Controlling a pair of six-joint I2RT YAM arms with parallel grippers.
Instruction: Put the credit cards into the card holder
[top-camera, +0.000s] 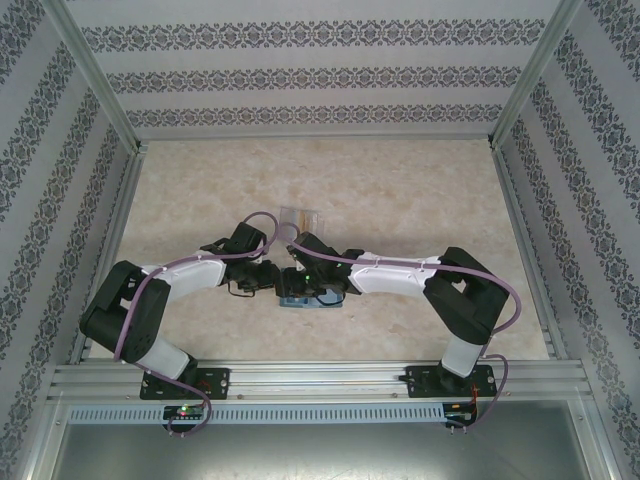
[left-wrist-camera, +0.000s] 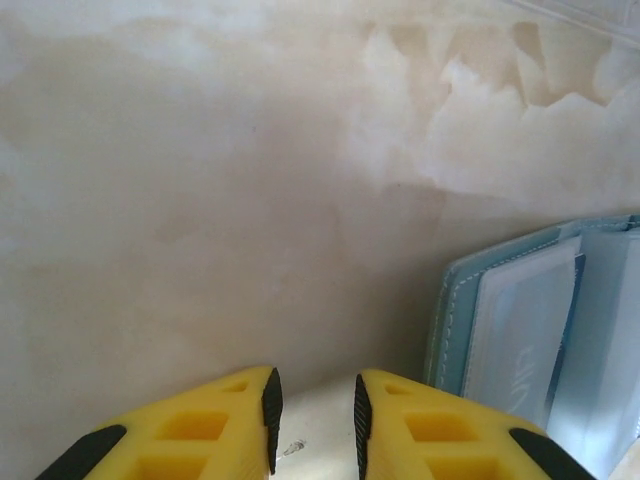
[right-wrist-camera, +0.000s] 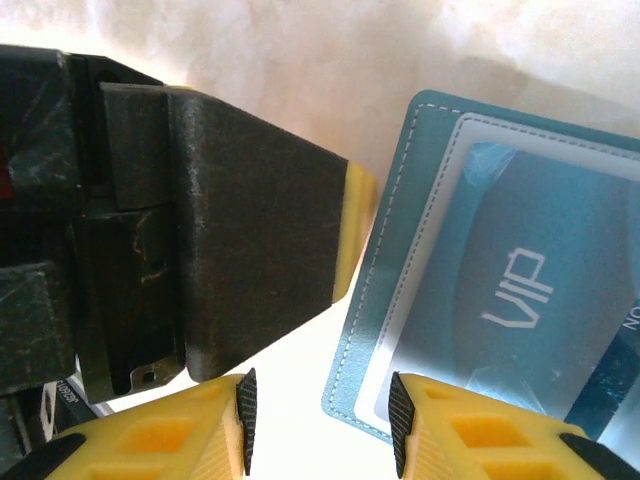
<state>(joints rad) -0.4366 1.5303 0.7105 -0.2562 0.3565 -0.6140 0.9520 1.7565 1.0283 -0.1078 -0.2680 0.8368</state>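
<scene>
Desk (top-camera: 400, 200): marbled beige, with my two arms meeting over its middle

Card holder (right-wrist-camera: 400, 200): lies open like a book under the arm tips, teal cover down and clear pockets up. One pocket shows a blue card (right-wrist-camera: 515, 290) marked VIP.

Clear case (top-camera: 300, 218): just beyond the card holder

Left gripper (left-wrist-camera: 314, 425): jaws a little apart, just left of the card holder's edge, with a pale strip (left-wrist-camera: 318, 445) between them. I cannot tell whether that is a gripped credit card or glare off the desk.

Right gripper (right-wrist-camera: 320, 425): jaws partly apart, one fingertip at a corner of the card holder. The gap is washed out white, so I cannot tell what it has, if anything.

Handling, as I judge it: the card holder is light, soft and floppy, and apt to slide or fold shut. I would pin it at a cover edge, clear of the pocket mouth. A credit card is thin, stiff and slick, so I would take it by its long edges and leave the leading end free
</scene>
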